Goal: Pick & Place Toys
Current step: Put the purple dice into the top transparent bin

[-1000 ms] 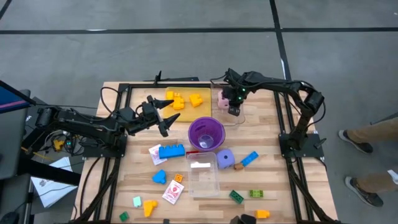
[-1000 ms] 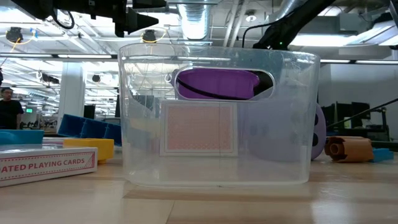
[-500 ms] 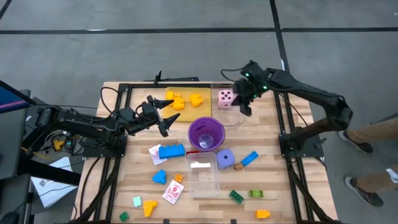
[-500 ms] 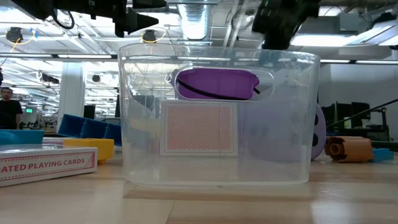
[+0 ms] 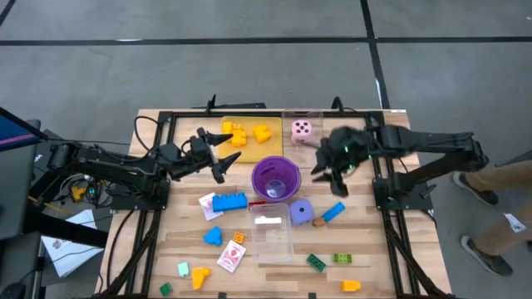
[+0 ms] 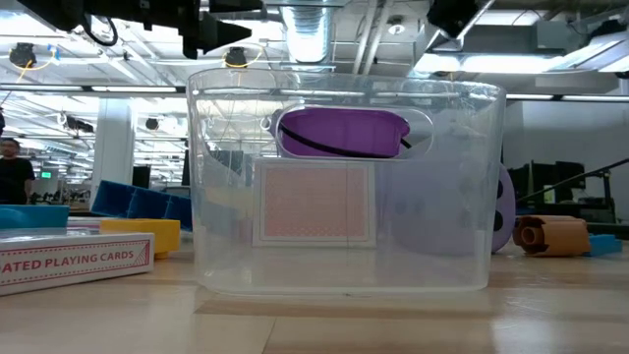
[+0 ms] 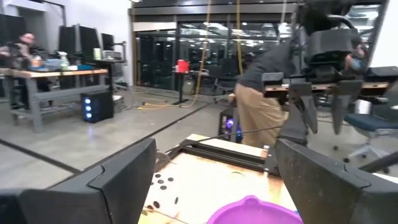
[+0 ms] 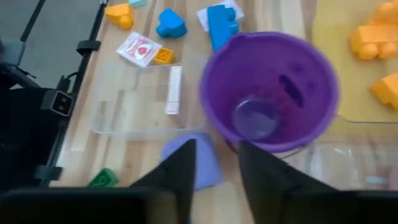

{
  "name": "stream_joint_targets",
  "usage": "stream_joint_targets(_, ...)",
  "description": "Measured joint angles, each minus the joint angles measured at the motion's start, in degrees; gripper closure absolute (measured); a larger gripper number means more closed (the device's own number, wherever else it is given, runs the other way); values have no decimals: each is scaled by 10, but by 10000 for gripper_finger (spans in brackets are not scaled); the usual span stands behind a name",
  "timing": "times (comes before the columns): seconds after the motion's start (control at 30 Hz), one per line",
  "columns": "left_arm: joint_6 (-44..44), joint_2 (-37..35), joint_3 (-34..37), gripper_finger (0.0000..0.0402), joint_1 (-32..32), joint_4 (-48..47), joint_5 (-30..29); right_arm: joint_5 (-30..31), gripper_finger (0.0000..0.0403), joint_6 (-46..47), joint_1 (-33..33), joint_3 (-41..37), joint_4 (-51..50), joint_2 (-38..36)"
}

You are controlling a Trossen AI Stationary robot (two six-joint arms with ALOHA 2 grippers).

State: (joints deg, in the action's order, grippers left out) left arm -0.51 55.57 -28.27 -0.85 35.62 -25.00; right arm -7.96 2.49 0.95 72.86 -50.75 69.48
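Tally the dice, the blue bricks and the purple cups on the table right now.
Dice: 2, the pink die and the purple die.
Blue bricks: 3, the long blue brick, the small blue piece and the slanted blue brick.
Cups: 1, the purple cup.
Total: 6.

A cup stands mid-desk between the left gripper and right gripper; a die sits behind it, bricks and cards in front.
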Motion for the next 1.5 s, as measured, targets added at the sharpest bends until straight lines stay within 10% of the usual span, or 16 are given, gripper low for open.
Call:
stream_joint_targets(0.3,0,0,0,79,-11,4,15,180,101,124,170,0,-22,16)
stream_joint_targets(0.57,0,0,0,79,-14,5,15,187,10,194,223,0,-56,68)
stream_joint_targets(0.93,0,0,0,79,-14,4,15,187,11,216,249,0,-37,114)
stream_joint_targets(1.3,0,0,0,79,-14,1,15,320,11,231,322,-5,-7,171)
stream_joint_targets(1.5,-9,0,0,79,-15,-5,15,353,11,249,324,-127,86,133)
